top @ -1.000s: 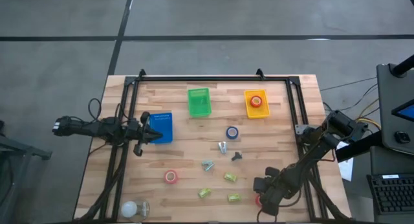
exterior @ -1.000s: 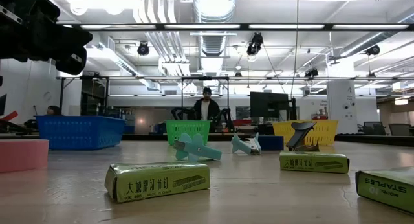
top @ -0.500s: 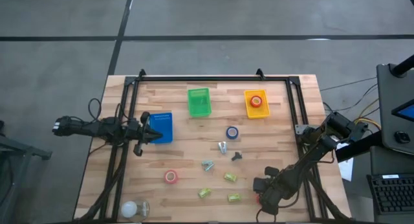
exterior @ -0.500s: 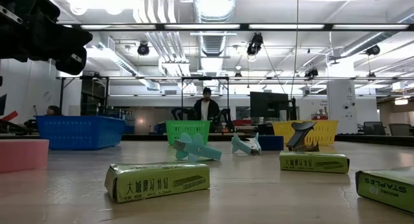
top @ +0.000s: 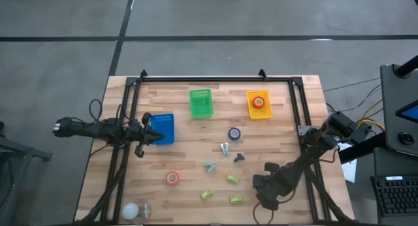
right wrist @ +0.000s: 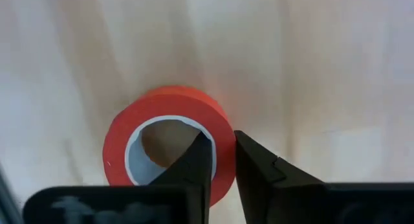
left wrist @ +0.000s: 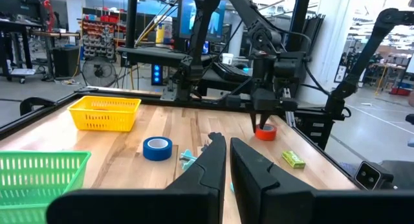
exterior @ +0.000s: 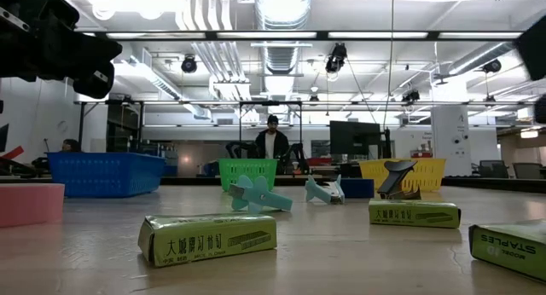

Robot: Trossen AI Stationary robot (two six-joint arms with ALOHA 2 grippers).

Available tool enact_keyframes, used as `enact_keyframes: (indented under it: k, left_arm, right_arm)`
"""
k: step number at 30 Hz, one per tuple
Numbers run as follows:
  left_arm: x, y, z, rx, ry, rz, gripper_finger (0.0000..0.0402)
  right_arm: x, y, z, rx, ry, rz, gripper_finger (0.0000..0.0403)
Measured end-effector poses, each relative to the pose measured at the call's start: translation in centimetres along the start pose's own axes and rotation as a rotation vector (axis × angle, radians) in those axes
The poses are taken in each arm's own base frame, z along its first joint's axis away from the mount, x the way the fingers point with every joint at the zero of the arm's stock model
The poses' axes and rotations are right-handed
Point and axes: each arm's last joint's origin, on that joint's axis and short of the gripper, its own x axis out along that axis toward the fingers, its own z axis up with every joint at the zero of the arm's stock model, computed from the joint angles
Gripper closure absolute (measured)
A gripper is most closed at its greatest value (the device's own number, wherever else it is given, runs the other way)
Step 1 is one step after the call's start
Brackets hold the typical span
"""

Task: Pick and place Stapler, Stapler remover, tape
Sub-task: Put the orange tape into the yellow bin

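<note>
In the right wrist view a red tape roll (right wrist: 162,98) with a pale centre sits at my right gripper (right wrist: 220,143), which is shut on it. From above, that gripper (top: 264,194) stands near the table's near right corner and covers the roll. The left wrist view shows the roll (left wrist: 265,132) under it. My left gripper (top: 157,136) hovers shut at the blue bin (top: 164,128), touching nothing. A blue tape roll (top: 234,134) and another red roll (top: 172,178) lie flat on the table. A third red roll (top: 258,102) lies in the yellow bin (top: 251,112). My right gripper pinches the red roll's wall (right wrist: 218,123) between its two fingers, one finger (right wrist: 194,166) inside the ring's hole and the other (right wrist: 259,166) outside. It comes from above, pointing down. The roll lies level; whether it is clear of the table I cannot tell.
Three small staple removers (top: 225,148), (top: 238,158), (top: 209,166) lie mid-table. Yellow-green staple boxes (top: 232,179), (top: 207,194), (top: 236,200) lie near the near edge. A green bin (top: 201,102) stands by the far edge, a pale round thing (top: 134,211) at the near left corner.
My right gripper has moved a little toward the table's left and far side, and the red roll that showed beside it is now covered by it. Its arm has come into the low view's upper right corner.
</note>
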Motion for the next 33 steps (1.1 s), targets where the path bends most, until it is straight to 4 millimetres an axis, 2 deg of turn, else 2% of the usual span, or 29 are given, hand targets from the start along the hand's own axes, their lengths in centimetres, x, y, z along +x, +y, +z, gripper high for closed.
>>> enact_keyframes:
  k: [7, 12, 16, 20, 25, 29, 33]
  left_arm:
    - [0.0, 0.0, 0.0, 0.000, 0.000, 0.000, 0.0376]
    - [0.0, 0.0, 0.0, 0.000, 0.000, 0.000, 0.0376]
    - [0.0, 0.0, 0.0, 0.000, 0.000, 0.000, 0.0376]
    - [0.0, 0.0, 0.0, 0.000, 0.000, 0.000, 0.0376]
    - [0.0, 0.0, 0.0, 0.000, 0.000, 0.000, 0.0376]
    - [0.0, 0.0, 0.0, 0.000, 0.000, 0.000, 0.0376]
    - [0.0, 0.0, 0.0, 0.000, 0.000, 0.000, 0.0376]
  right_arm:
    - [-1.9, -3.3, 2.5, -0.051, -0.018, -0.061, 0.0355]
    - [-4.7, -6.4, 3.8, -0.072, -0.086, -0.126, 0.0357]
    - [-7.7, -9.6, 4.6, -0.049, -0.188, -0.197, 0.0352]
    - [-10.6, -13.1, 5.4, 0.038, -0.304, -0.235, 0.0353]
    - [-13.2, -18.0, 5.9, 0.230, -0.412, -0.310, 0.0353]
    - [-14.4, -21.8, 6.0, 0.371, -0.439, -0.353, 0.0350]
    - [-14.7, -25.4, 6.1, 0.486, -0.415, -0.403, 0.0349]
